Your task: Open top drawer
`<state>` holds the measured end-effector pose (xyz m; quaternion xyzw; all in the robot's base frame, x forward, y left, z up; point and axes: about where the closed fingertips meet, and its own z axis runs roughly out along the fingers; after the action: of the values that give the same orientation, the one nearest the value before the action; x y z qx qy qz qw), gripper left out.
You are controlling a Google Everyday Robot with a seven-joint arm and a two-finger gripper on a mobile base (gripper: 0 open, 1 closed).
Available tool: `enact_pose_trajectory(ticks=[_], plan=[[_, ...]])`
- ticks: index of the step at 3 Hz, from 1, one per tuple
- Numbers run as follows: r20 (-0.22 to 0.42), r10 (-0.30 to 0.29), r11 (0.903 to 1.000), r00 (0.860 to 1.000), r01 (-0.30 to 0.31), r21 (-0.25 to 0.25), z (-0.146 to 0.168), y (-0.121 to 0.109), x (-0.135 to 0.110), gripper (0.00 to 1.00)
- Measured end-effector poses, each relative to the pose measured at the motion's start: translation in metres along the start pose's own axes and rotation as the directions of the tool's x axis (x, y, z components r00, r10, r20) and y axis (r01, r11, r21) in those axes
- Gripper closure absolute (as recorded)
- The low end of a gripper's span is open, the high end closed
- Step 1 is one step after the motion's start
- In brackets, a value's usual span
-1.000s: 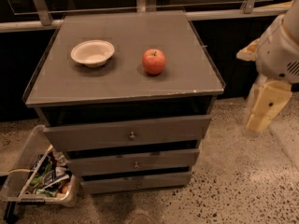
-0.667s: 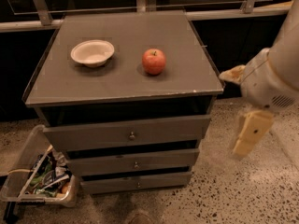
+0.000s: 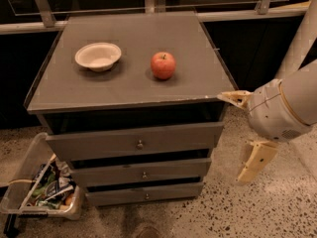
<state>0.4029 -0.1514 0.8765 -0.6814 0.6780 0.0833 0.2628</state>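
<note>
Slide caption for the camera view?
Open gripper beside the cabinet, not yet at top drawer knob; bowl, apple on top.

I list from my console:
- Grey-brown wooden cabinet (image 3: 74, 90), flat top.
- On it, a shallow cream bowl (image 3: 98, 56) at left and a round red apple (image 3: 163, 65) near centre, apart.
- The wide grey-brown top drawer (image 3: 99, 142), with a small round metal knob (image 3: 140, 144).
- Two narrower drawers (image 3: 109, 173) beneath.
- My two-finger gripper (image 3: 231, 138), off the cabinet's right side at top-drawer height, cream fingers (image 3: 256, 160) spread wide, the upper one just beside the top's front corner.
- A clear plastic bin (image 3: 30, 155) of clutter on the speckled floor (image 3: 247, 212), lower left.
</note>
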Motion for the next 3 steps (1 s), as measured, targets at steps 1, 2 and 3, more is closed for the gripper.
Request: enact_pose_trajectory(ticks=[1, 2, 3], plan=[[0.000, 0.000, 1.0000, 1.000, 0.000, 0.000, 0.000, 0.000, 0.000, 0.00], [0.016, -0.022, 0.9997, 1.000, 0.022, -0.014, 0.016, -0.004, -0.003, 0.00], [0.073, -0.051, 0.9987, 0.996, 0.051, 0.001, 0.043, -0.016, -0.002, 0.00]])
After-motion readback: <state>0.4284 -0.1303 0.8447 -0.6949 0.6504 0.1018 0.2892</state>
